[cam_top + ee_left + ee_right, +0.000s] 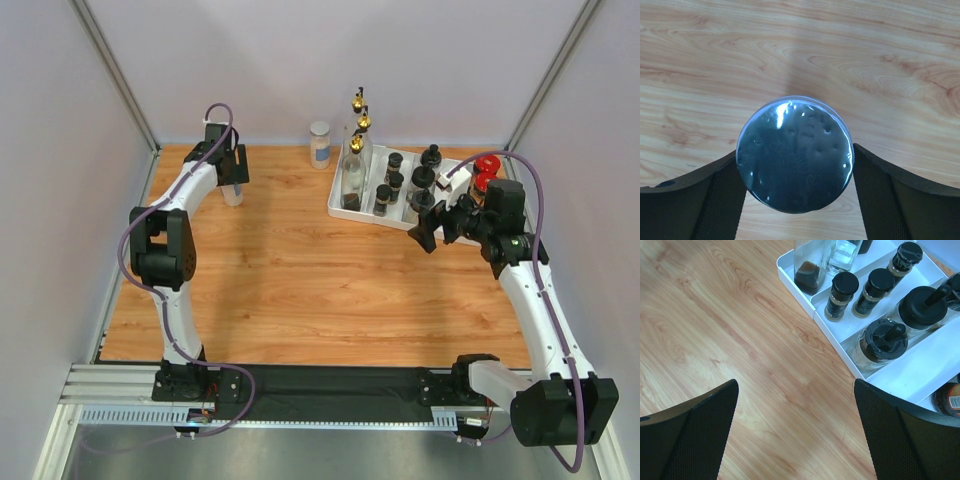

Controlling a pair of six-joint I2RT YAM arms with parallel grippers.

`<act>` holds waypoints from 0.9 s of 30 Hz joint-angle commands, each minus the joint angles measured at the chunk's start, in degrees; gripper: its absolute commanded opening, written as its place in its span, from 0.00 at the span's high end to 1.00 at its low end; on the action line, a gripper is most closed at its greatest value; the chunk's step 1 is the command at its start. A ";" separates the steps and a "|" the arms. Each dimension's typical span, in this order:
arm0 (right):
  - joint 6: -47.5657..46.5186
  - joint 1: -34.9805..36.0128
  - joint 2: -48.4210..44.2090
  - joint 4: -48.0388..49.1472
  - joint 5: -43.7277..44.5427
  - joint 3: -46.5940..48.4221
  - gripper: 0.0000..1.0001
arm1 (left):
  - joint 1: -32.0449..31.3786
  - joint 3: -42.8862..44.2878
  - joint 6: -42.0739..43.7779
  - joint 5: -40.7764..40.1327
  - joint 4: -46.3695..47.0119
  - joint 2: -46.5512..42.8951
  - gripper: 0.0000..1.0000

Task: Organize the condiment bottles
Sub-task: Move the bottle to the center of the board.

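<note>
My left gripper is at the far left of the table, closing on a silver-lidded clear jar. In the left wrist view the round silver lid fills the gap between both fingers. A second silver-lidded jar stands at the back, left of the white tray. The tray holds three gold-spouted glass bottles, small black-capped spice jars, wider black-lidded jars and two red-lidded jars. My right gripper is open and empty over the wood by the tray's front edge.
The right wrist view shows spice jars, a black-lidded jar and a bottle with dark liquid in the tray's compartments. Grey walls enclose the table on three sides. The black base rail runs along the near edge.
</note>
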 commanded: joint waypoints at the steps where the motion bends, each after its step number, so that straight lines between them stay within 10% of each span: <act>1: -1.03 -0.15 0.07 0.75 0.86 0.74 0.00 | 0.46 2.86 3.42 -0.57 0.89 0.04 0.16; 13: -1.47 -0.07 0.25 0.58 1.39 0.82 0.00 | 0.46 -1.62 11.69 3.29 7.39 -2.77 0.74; 27: -1.47 -0.15 0.51 0.58 1.56 0.74 0.00 | -0.86 -20.86 12.04 22.53 21.02 -16.57 0.81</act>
